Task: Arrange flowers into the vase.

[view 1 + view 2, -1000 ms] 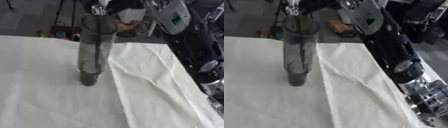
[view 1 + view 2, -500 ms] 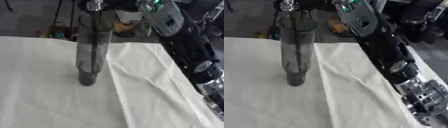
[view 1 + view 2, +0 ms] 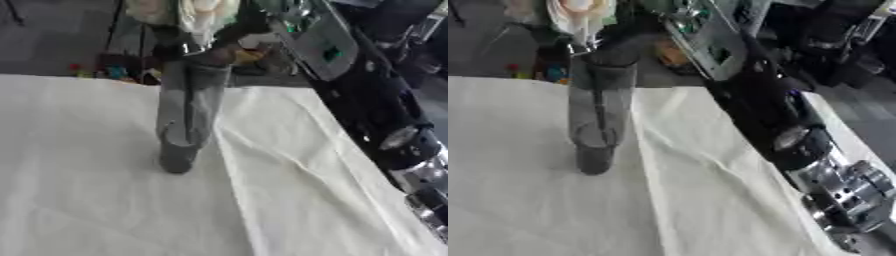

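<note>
A smoky grey see-through vase (image 3: 187, 117) is standing on a plain cream cloth (image 3: 289, 200); pale cream-and-peach flowers (image 3: 577, 11) are showing at upper left, beside a black-and-silver arm (image 3: 780, 130).

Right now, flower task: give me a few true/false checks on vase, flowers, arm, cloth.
1. The vase stands upright on the white cloth. True.
2. The vase is opaque white ceramic. False: it is a tall, clear, grey-tinted cylinder with a dark base.
3. Pale flowers sit at the vase's mouth. True.
4. The robot's left arm reaches to the vase from the view's left. False: the right arm comes in from the right side, up toward the vase's top.
5. The cloth lies perfectly flat. False: creases run across it right of the vase.
</note>
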